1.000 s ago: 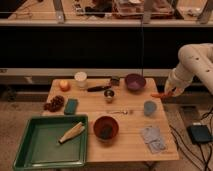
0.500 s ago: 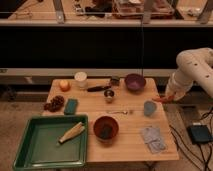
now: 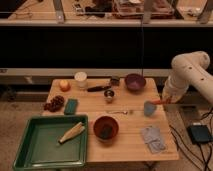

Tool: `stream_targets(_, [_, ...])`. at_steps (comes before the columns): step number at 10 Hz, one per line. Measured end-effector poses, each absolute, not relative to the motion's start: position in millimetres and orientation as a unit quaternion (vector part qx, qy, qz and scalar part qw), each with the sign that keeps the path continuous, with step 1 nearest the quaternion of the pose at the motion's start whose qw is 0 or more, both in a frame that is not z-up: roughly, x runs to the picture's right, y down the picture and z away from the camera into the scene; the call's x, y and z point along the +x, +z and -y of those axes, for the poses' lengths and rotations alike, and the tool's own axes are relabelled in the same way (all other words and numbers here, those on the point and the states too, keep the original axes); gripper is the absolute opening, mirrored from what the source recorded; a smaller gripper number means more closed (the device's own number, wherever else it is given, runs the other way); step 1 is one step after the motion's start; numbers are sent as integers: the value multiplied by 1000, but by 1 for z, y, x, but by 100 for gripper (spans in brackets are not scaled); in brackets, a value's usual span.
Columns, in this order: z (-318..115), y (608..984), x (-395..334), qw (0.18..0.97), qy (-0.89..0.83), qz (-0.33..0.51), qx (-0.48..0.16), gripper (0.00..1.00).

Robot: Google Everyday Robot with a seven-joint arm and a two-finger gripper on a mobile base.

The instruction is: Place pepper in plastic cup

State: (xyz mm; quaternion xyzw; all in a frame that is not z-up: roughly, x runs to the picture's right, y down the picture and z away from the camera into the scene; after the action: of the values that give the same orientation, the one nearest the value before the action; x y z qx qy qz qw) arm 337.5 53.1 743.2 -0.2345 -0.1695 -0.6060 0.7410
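Note:
The light blue-grey plastic cup [image 3: 149,108] stands upright near the right edge of the wooden table [image 3: 125,145]. My gripper [image 3: 164,100] hangs from the white arm [image 3: 187,75] just right of the cup and slightly above it. It is shut on the slim orange-red pepper [image 3: 158,102]. The pepper sticks out to the left, toward the cup's rim, and is outside the cup.
A purple bowl [image 3: 135,81], small metal cup [image 3: 109,94], white cup [image 3: 80,79], round orange fruit [image 3: 64,85], grapes [image 3: 54,103], teal sponge [image 3: 71,106], brown bowl [image 3: 105,127], green tray [image 3: 30,150] and grey packet [image 3: 153,138] share the table. A black box [image 3: 200,133] lies on the floor to the right.
My gripper has come down and a little to the left with the pepper, closer to the plastic cup. Nothing on the table has moved.

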Motion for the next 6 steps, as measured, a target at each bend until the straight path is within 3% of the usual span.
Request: stream_targets(6, [-65,755,324,732,-611,181,-239,8])
